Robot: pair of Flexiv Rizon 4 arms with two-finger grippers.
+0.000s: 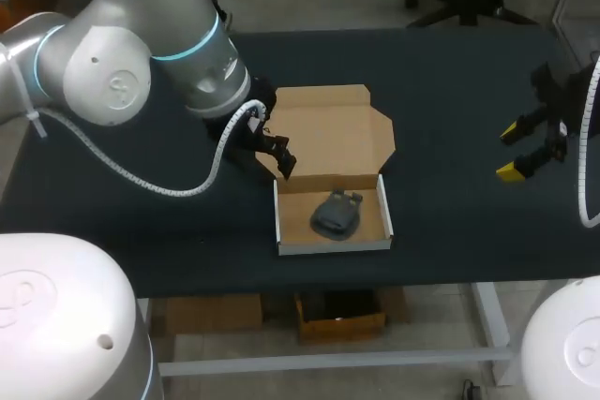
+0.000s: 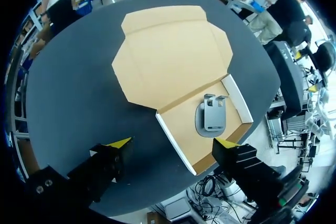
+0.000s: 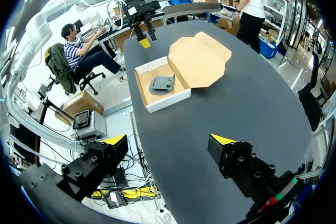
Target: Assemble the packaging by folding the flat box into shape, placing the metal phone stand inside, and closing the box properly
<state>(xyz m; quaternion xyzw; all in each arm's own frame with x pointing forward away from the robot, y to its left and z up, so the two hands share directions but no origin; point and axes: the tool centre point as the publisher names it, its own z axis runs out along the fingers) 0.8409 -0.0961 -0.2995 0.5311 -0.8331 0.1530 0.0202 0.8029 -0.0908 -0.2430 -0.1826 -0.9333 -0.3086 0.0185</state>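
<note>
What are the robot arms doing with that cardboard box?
They are packing a metal phone stand into a box. The box is folded into shape and the stand lies inside, but the lid lies flat open behind it. The left gripper is open above the box's back corner, holding nothing. The right gripper is open too, far off to the side.

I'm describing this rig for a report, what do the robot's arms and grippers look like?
The left arm is glossy pale grey with rounded joints, a teal ring and a white spiral-wrapped cable. The left gripper and right gripper are black with yellow tips.
</note>
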